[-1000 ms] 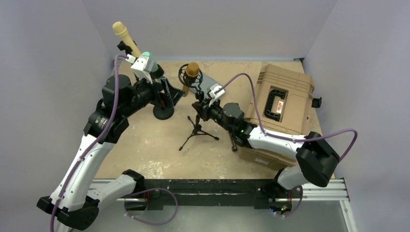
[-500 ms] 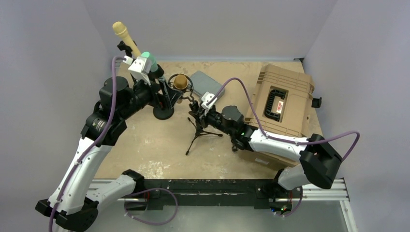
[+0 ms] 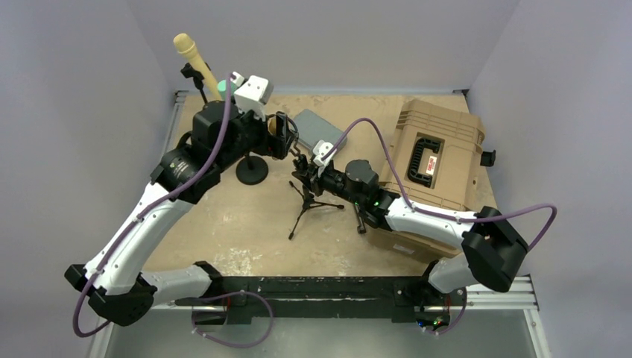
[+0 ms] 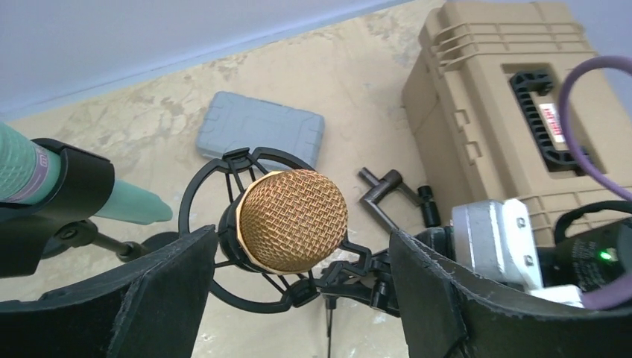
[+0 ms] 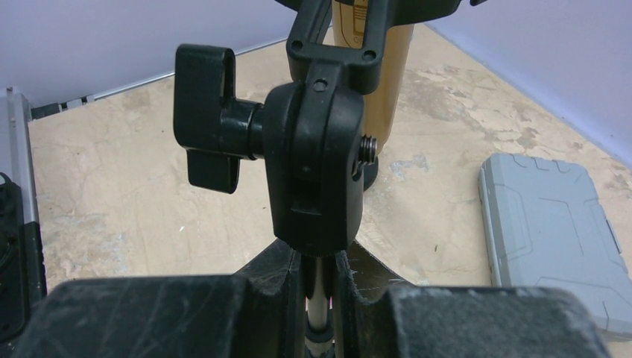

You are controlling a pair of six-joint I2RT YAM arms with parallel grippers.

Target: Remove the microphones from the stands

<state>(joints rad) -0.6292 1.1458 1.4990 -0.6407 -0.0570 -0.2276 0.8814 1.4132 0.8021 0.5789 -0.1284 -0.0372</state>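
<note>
Microphone (image 4: 293, 221), gold mesh head up, sits in the black shock mount (image 4: 253, 154) atop the tripod stand (image 3: 308, 205), between the wide-spread fingers of the left gripper (image 4: 304, 239), with a gap showing on either side. Right gripper (image 5: 319, 261) is clamped narrow on the stand's thin pole, just under the swivel joint (image 5: 317, 164). Beyond lie a grey case (image 4: 261, 134) and a tan case (image 4: 492, 112).

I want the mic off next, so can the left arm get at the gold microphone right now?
Probably yes: the left gripper is open, lined up on the gold microphone, with nothing visible between them.
</note>
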